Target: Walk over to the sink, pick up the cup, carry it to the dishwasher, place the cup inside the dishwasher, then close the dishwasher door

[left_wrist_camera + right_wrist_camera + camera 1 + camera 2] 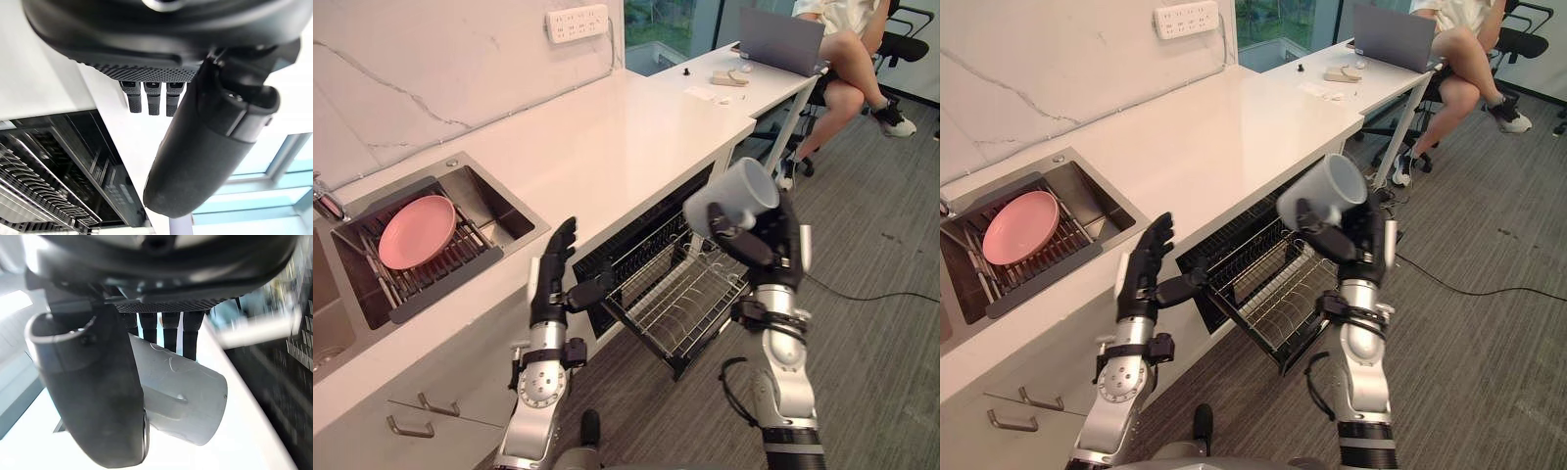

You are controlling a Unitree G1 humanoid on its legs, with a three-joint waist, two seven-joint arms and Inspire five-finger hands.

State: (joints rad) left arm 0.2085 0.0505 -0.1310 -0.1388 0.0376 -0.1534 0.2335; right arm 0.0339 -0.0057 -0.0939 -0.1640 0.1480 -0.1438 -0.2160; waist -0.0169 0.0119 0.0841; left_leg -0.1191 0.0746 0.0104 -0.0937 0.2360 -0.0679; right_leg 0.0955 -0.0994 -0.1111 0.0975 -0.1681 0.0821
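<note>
Your right hand [773,250] was curled round the grey cup [734,201] above the pulled-out dishwasher rack [685,304], your left hand [551,279] was relaxed near the counter [607,137], and a loose grip could, I think, drop the cup beside the rack.

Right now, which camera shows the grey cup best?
The left eye view: most of the grey cup shows, tilted in the right robot hand above the pulled-out dishwasher rack. The right eye view shows much the same; the right wrist view shows its side, close, past the thumb.
</note>
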